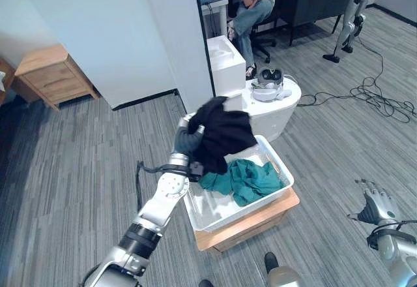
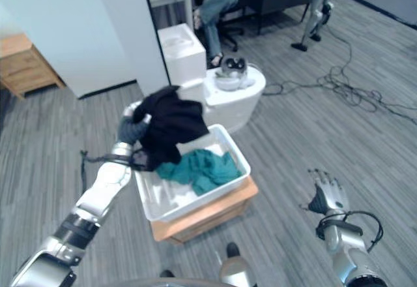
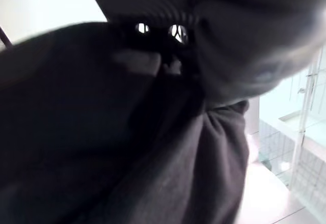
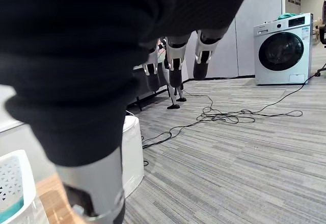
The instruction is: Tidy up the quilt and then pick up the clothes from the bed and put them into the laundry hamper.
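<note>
Two garments are in play. Nearest me, my right hand [image 2: 328, 197] hangs low over the floor [image 1: 78, 169] to my right, well apart from everything, fingers straight and slightly spread, holding nothing. Ahead stands one white laundry hamper [image 1: 277, 160], a shallow perforated basket resting on a low wooden stand [image 1: 251, 222]. Inside it lies one teal garment [image 1: 246, 178], crumpled toward the right end; the rest of the hamper's floor is bare. My left hand [image 1: 187, 140] is raised over the hamper's far left corner with one black garment [image 1: 225, 134] bunched around it; the cloth drapes down over the hamper's rim. From my left wrist the dark cloth covers my fingers, so I cannot tell how they close. Just beyond the hamper sits one round white pedestal [image 1: 287, 104] with a headset [image 1: 268, 78] on top, and beside it a white box [image 1: 225, 55]. Farther back a person [image 1: 251, 0] sits in a chair, and a wooden nightstand [image 1: 52, 75] stands far left.
</note>
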{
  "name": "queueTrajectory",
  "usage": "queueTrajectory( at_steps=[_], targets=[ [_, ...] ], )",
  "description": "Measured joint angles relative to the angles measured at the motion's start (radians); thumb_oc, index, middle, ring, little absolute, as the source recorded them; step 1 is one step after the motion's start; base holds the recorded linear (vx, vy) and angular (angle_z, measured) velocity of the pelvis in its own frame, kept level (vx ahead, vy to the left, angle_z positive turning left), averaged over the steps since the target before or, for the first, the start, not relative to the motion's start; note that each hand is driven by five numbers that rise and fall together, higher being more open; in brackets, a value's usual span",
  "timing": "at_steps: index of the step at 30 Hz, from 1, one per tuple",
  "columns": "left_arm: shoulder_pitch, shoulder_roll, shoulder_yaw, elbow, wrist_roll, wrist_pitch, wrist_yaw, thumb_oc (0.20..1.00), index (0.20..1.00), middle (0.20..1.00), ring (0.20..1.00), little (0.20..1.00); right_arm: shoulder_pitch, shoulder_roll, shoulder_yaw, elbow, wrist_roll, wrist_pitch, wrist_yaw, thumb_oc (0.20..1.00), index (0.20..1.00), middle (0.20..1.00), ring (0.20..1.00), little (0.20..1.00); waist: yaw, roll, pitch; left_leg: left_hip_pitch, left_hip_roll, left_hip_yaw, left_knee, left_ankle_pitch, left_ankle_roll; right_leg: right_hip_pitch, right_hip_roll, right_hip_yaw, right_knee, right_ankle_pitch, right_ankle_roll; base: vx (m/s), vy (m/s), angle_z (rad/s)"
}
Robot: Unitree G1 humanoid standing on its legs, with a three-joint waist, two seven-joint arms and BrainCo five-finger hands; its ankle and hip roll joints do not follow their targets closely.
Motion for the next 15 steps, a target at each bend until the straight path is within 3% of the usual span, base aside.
queueTrajectory(
  at_steps=[2, 3, 10, 15],
  targets=[
    [0.003, -0.034, -0.023, 0.077, 0.0, 0.039, -0.01, 0.2, 0.2, 0.2, 0.2, 0.2, -0.008, 0.012, 0.002, 0.002, 0.001, 0.0, 0.0, 1.0, 1.0, 1.0, 1.0, 1.0, -0.002, 0.009, -0.001, 0.001, 0.002, 0.005, -0.003, -0.002, -0.002, -0.002, 0.002, 0.005, 0.0, -0.002, 0.003, 0.0, -0.003, -0.1],
    [0.003, -0.055, -0.027, 0.125, 0.001, 0.045, -0.01, 1.0, 1.0, 1.0, 1.0, 1.0, -0.006, 0.021, 0.0, 0.013, 0.003, 0.009, -0.004, 1.0, 1.0, 1.0, 1.0, 1.0, 0.0, 0.009, -0.002, 0.001, 0.003, 0.006, -0.003, -0.002, -0.003, -0.002, 0.003, 0.007, 0.0, -0.002, 0.003, 0.01, -0.004, -0.04],
    [0.049, -0.092, -0.056, 0.327, 0.121, 0.091, -0.009, 1.0, 1.0, 1.0, 1.0, 1.0, 0.0, 0.094, 0.04, 0.08, 0.034, 0.035, -0.025, 1.0, 1.0, 1.0, 1.0, 1.0, 0.006, 0.008, -0.001, -0.001, 0.003, 0.009, -0.003, -0.003, -0.004, -0.006, 0.003, 0.01, 0.0, -0.002, 0.002, 0.0, -0.009, -0.01],
    [0.081, -0.069, 0.018, 0.406, 0.157, 0.097, 0.022, 1.0, 1.0, 1.0, 1.0, 1.0, 0.036, 0.11, 0.038, 0.125, 0.077, 0.035, -0.03, 1.0, 1.0, 1.0, 1.0, 1.0, 0.035, -0.004, 0.003, 0.001, 0.005, -0.003, -0.003, -0.003, -0.004, 0.005, 0.003, -0.004, 0.0, -0.003, 0.002, -0.01, -0.009, 0.07]
  ],
)
